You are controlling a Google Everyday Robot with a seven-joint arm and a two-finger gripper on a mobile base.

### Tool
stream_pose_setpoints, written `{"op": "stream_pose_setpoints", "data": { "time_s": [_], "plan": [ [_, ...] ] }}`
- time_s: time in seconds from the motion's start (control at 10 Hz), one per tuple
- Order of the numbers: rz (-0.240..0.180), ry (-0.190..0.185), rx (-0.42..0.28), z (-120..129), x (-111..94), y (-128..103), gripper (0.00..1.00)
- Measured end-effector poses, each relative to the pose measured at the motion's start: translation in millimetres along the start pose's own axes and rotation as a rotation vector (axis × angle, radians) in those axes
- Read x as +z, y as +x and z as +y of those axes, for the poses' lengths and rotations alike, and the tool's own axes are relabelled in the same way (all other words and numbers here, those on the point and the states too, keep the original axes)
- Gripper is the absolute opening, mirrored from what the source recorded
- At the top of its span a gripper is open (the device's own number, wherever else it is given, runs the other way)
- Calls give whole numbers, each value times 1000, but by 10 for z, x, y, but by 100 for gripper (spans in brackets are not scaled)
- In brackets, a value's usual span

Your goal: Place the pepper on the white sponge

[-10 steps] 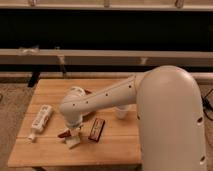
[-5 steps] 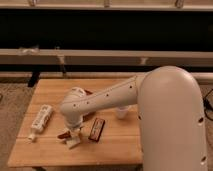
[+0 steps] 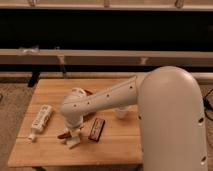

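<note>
The white arm reaches from the right across the wooden table (image 3: 50,95). My gripper (image 3: 73,132) points down at the front left of the table. The small dark red pepper (image 3: 63,135) shows at the gripper's left side, just above the tabletop. The pale white sponge (image 3: 75,142) lies right below the gripper, beside the pepper. I cannot tell whether the pepper is in the gripper's hold or resting against the sponge.
A flat dark red-and-black box (image 3: 97,128) lies just right of the gripper. A white printed tube (image 3: 41,119) lies at the left. A white cup (image 3: 121,113) stands behind the arm at mid-table. A dark shelf and rail run behind the table.
</note>
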Motion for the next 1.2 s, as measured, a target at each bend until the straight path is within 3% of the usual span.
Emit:
{"op": "stream_pose_setpoints", "data": {
  "time_s": [0.9, 1.2],
  "plan": [
    [11, 26, 13, -61, -104, 73, 80],
    [-20, 14, 31, -92, -182, 164, 80]
  ]
}}
